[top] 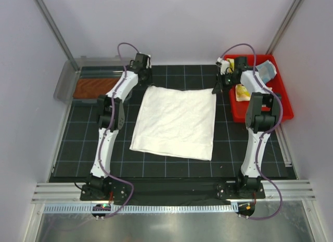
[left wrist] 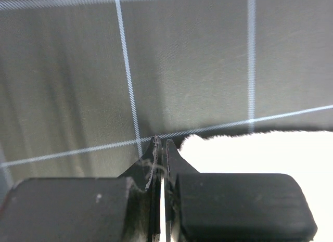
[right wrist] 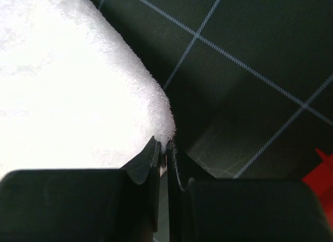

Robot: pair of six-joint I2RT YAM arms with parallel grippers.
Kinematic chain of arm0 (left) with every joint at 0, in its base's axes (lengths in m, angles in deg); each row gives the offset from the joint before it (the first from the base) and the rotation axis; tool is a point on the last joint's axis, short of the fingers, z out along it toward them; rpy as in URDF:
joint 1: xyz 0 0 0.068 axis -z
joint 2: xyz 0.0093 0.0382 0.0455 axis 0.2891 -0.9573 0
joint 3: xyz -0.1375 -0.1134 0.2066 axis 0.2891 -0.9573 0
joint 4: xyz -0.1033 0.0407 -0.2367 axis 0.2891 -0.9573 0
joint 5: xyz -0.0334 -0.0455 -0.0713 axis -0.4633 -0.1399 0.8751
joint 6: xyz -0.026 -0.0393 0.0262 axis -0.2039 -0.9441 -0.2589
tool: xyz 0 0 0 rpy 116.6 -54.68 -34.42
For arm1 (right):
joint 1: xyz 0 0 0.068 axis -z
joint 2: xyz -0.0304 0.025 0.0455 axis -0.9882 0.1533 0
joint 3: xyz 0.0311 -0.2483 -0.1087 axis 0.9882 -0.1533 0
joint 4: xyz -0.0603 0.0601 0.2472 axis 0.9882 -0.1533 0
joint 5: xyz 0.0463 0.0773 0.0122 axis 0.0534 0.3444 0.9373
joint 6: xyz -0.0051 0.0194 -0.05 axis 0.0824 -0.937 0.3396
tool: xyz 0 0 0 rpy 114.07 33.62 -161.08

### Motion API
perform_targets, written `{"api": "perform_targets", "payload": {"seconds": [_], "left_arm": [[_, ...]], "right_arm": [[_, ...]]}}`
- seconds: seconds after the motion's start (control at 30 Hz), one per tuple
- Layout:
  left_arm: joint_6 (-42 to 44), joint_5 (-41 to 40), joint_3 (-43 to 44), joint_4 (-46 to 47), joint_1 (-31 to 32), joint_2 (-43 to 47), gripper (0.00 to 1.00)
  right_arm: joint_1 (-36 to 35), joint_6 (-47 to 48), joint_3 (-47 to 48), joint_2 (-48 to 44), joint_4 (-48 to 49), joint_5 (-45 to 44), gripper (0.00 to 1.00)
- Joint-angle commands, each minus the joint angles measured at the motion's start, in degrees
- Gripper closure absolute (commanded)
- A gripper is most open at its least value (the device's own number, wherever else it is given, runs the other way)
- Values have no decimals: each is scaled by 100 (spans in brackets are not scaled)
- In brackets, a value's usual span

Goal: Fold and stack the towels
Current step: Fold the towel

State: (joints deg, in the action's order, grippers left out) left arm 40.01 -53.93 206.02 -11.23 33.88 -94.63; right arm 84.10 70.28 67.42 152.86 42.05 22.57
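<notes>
Two grippers meet the far corners of the white towel (top: 174, 122), which lies flat at the centre of the black mat (top: 78, 143). At its 1 o'clock corner the right gripper (right wrist: 166, 144) is pinched tight on the cloth's tip. At 11 o'clock the left gripper (left wrist: 161, 145) is closed, with the towel's corner just beside its tips; whether any cloth is caught I cannot tell. Farther off, a rust-brown towel (top: 96, 87) lies at 10 o'clock and a red bin (top: 285, 104) at 2 o'clock.

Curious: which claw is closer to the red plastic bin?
Right: the right gripper pinches the white terry towel's far corner beside the bin; the left gripper is across the towel, at its other far corner.
</notes>
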Motion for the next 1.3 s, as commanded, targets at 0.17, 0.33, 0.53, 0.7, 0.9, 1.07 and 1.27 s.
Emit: {"api": "perform_targets", "payload": {"seconds": [0.17, 0.33, 0.53, 0.7, 0.9, 1.07, 1.27], "left_arm": [[130, -197, -327, 701, -143, 1296, 100], [78, 40, -1039, 982, -328, 1683, 100], [174, 208, -1732, 1150, -355, 2201, 100], [166, 199, -2586, 1334, -398, 2790, 100], [-28, 304, -3798, 1562, -390, 3774, 100], [-81, 242, -4809, 1650, -398, 4512, 100], [-98, 102, -5917, 1738, -399, 5207, 100]], "right_arm": [[156, -539, -977, -1183, 1506, -288, 99], [279, -802, -1611, -1736, 2025, -297, 99], [279, -1171, -2445, -2341, 2412, -235, 99], [253, -1934, -3640, -3326, 3027, -445, 99], [183, -2612, -4643, -4522, 3230, -841, 99], [95, -3527, -5485, -5304, 3090, -1245, 99], [33, -4264, -6216, -6043, 2800, -1597, 99]]}}
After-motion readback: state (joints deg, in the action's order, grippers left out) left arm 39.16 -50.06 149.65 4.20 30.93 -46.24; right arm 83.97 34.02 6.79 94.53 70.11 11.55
